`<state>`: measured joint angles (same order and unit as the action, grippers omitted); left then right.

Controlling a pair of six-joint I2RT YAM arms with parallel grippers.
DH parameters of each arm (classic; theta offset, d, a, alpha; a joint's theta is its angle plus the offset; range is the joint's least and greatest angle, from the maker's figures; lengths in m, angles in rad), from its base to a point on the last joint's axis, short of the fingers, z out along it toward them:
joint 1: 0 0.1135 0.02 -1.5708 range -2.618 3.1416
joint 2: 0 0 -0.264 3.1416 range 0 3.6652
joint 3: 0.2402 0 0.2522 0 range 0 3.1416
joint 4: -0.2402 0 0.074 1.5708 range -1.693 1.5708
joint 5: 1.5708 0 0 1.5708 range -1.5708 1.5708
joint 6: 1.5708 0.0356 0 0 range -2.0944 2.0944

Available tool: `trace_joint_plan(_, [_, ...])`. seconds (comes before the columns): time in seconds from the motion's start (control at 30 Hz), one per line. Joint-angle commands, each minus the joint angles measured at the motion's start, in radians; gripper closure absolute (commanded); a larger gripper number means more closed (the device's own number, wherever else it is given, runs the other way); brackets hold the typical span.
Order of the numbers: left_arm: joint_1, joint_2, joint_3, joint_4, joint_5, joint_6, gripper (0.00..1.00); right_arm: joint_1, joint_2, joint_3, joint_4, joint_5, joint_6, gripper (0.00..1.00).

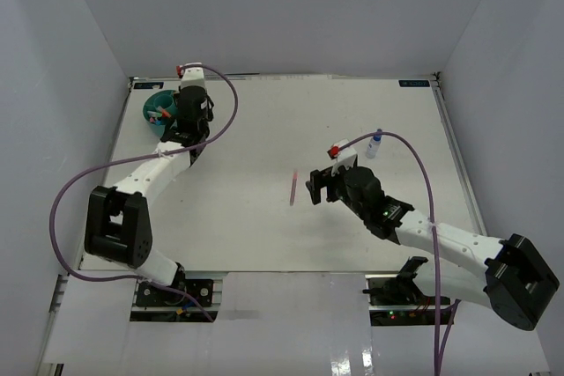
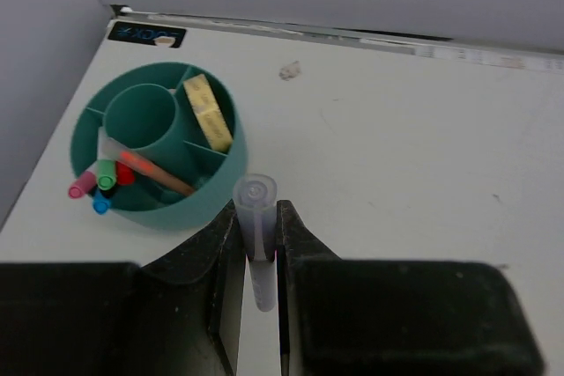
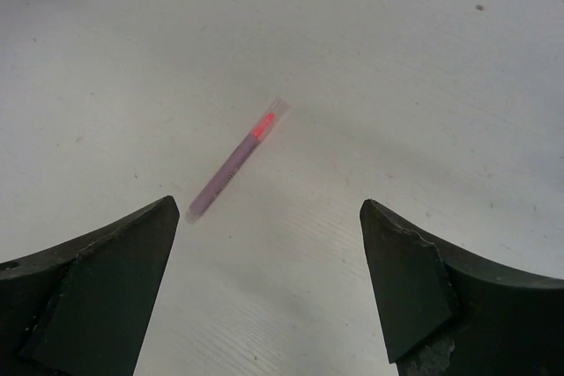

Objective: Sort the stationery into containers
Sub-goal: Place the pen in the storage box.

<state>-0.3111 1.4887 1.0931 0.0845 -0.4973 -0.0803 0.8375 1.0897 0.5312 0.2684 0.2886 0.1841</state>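
The left gripper [image 2: 257, 214] is clamped on a pale marker [image 2: 255, 248], holding it upright just beside the teal organizer [image 2: 214, 197] at the far left corner of the table [image 1: 264, 129]. One compartment of the organizer holds capped markers [image 2: 102, 184]; another holds a cream rectangular block [image 2: 208, 112]. The right gripper [image 3: 269, 210] hangs with its jaws wide apart above a pink marker [image 3: 236, 163] lying flat mid-table. A small blue-capped bottle [image 1: 374, 144] stands beyond it.

Open table [image 1: 247, 129] is spreading around the marker [image 3: 233, 163] — bottle [image 1: 374, 144] standing well apart. The left gripper [image 2: 257, 226] is crowding the organizer [image 2: 176, 213].
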Motion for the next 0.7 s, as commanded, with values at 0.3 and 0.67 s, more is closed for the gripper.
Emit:
trace_joint_plan(0.3, [0.219, 0.13, 0.013, 0.302, 0.031, -0.002, 0.9, -0.031, -0.048, -0.066, 0.015, 0.055, -0.046, 0.1])
trace_joint_plan(0.67, [0.283, 0.209, -0.013, 0.408, 0.086, -0.052, 0.86, -0.043, -0.031, -0.068, 0.015, 0.049, -0.054, 0.1])
